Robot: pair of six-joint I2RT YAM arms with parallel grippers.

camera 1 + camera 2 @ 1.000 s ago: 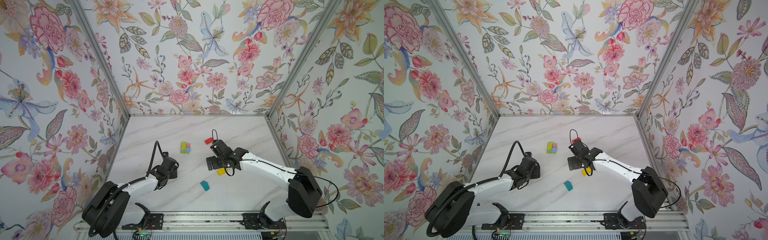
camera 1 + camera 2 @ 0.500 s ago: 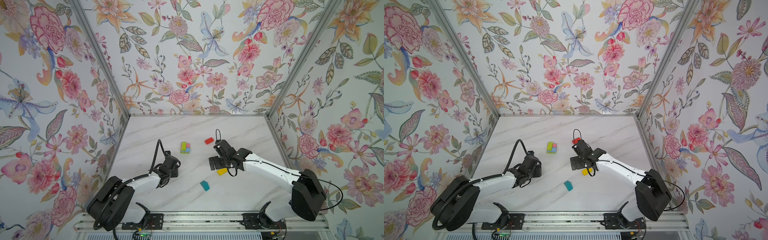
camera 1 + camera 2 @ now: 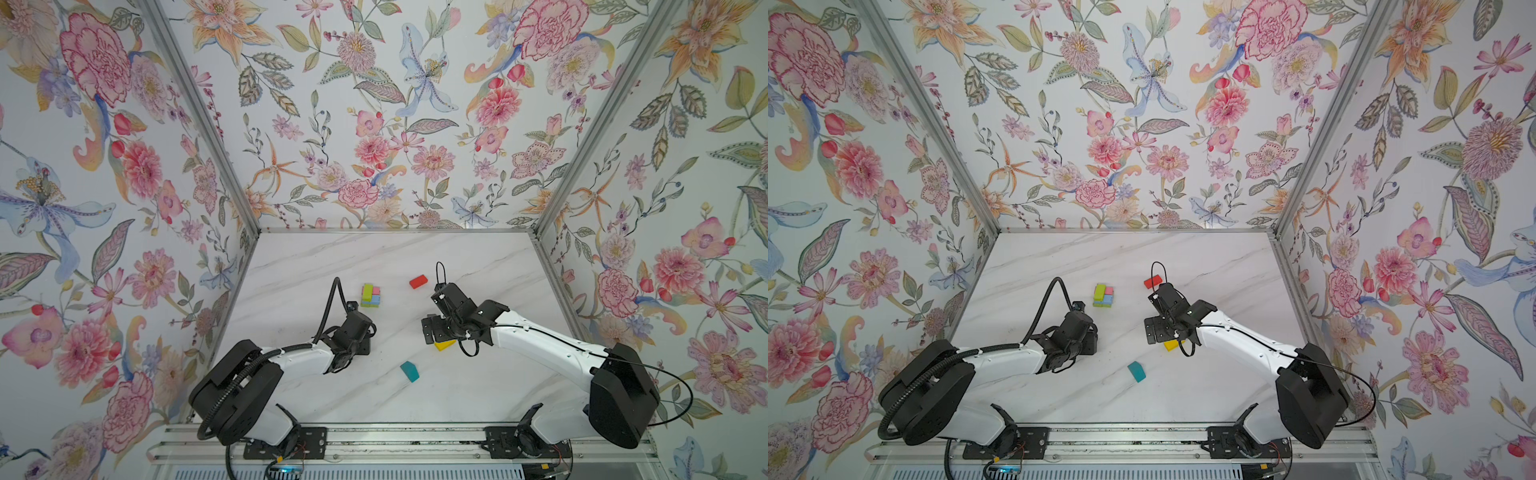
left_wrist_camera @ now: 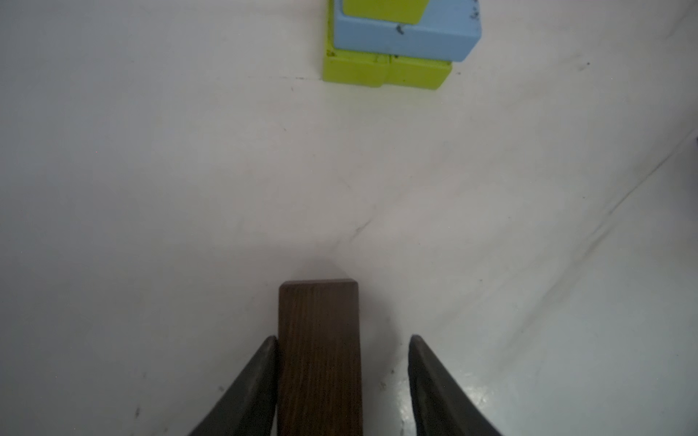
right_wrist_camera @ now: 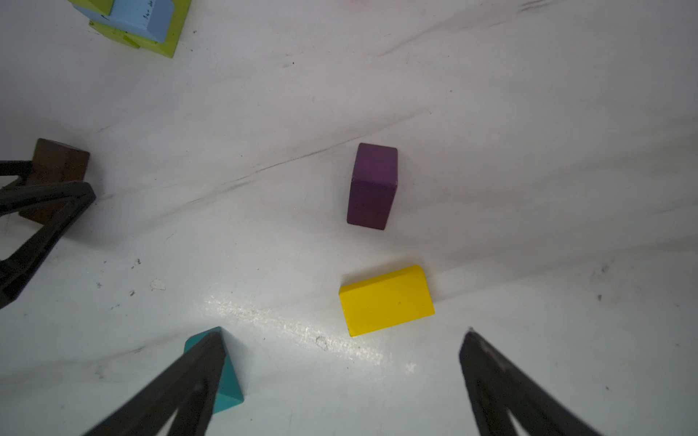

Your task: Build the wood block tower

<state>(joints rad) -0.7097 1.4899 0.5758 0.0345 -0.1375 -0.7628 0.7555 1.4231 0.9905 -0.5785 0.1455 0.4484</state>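
Observation:
The tower (image 3: 370,295) (image 3: 1104,296) stands mid-table: lime green blocks at the bottom, light blue and pink above, one lime green on top. In the left wrist view my left gripper (image 4: 342,339) straddles a brown block (image 4: 319,358) lying on the table. One finger touches its side and the other stands off with a gap. The tower (image 4: 400,41) is straight ahead of it. My right gripper (image 5: 344,330) (image 3: 434,330) hangs wide open over a yellow block (image 5: 385,300) (image 3: 444,344), with a purple block (image 5: 372,185) just beyond.
A teal block (image 3: 409,371) (image 5: 226,389) lies toward the front, partly behind one right finger. A red block (image 3: 418,281) lies behind the right gripper, to the right of the tower. Floral walls enclose the marble table (image 3: 478,395) on three sides.
The left arm has slid right and its jaws have narrowed round the brown block. The right gripper has drawn back a little, and the red block now shows in full.

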